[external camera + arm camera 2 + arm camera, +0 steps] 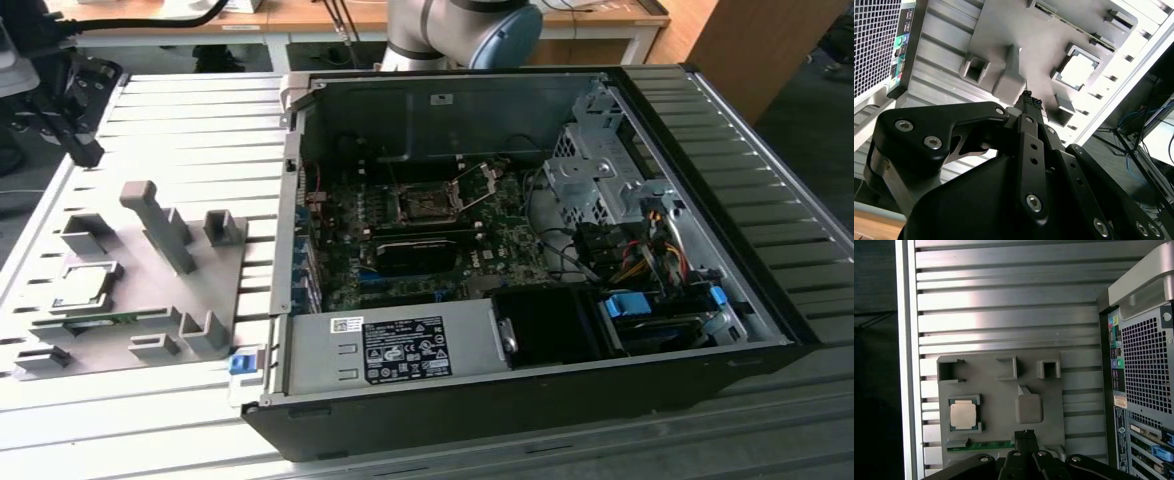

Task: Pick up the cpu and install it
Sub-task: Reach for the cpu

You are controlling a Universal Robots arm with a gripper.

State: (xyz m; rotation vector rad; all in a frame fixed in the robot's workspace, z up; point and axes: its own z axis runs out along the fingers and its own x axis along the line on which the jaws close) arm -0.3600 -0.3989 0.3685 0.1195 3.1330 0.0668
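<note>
- Computer case [534, 250]: lies open on the exterior view's right, with the socket [427, 205] inside.
- Grey tray [147, 300]: on the exterior view's left.
- Gripper [1025, 434]: fingertips closed on nothing, hovering above the tray, off to one side of the cpu.
- Cpu [963, 415]: flat in its tray pocket. A good approach centres over it, level, and takes opposite edges.

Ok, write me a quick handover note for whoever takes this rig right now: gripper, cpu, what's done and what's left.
Gripper: shut, empty, hanging over the grey tray, not touching it.
Cpu: lying flat in its tray recess, beside the open computer case.
Done: nothing yet.
Left: the cpu is not yet picked up; the socket on the board looks empty, its frame raised.
</note>
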